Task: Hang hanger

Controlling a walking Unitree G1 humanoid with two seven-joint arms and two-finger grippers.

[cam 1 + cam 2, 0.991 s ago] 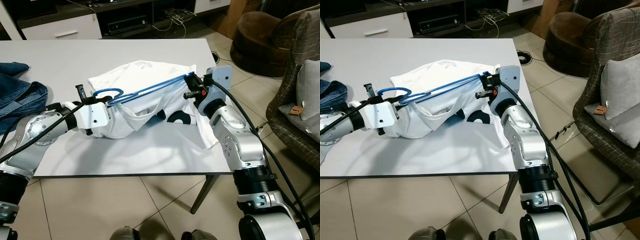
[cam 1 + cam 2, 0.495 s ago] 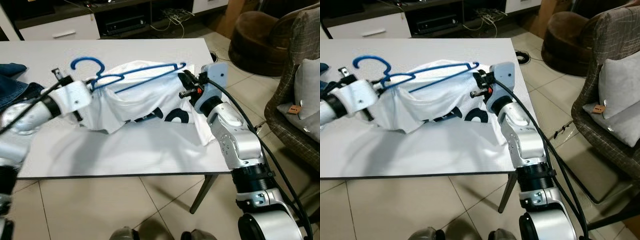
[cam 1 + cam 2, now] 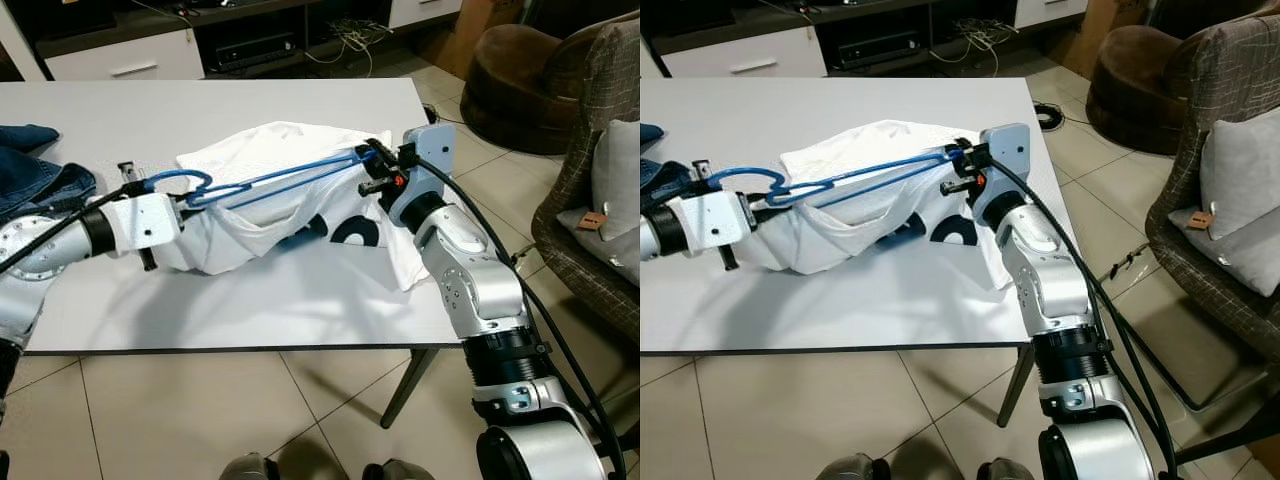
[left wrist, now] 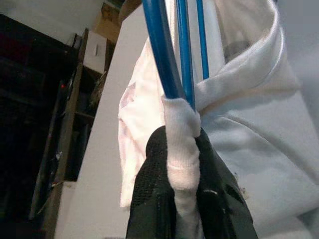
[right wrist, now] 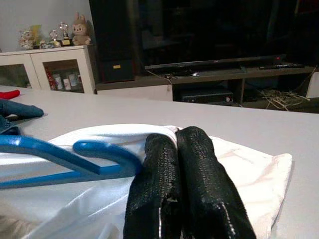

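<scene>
One blue hanger [image 3: 270,182], one white shirt [image 3: 290,215]; left pincer [image 4: 184,164] clamps shirt collar, right pincer [image 5: 187,169] clamps shirt fabric

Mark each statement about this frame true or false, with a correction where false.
1. The blue hanger lies partly inside the white T-shirt. True.
2. The left gripper is shut on shirt fabric and the hanger's bars together. True.
3. The right gripper is wide open above the table. False: its fingers are pressed together at the hanger's end.
4. The shirt hangs from a rail. False: it rests on the table.
5. Blue denim clothing lies on the table on the robot's left. True.
</scene>
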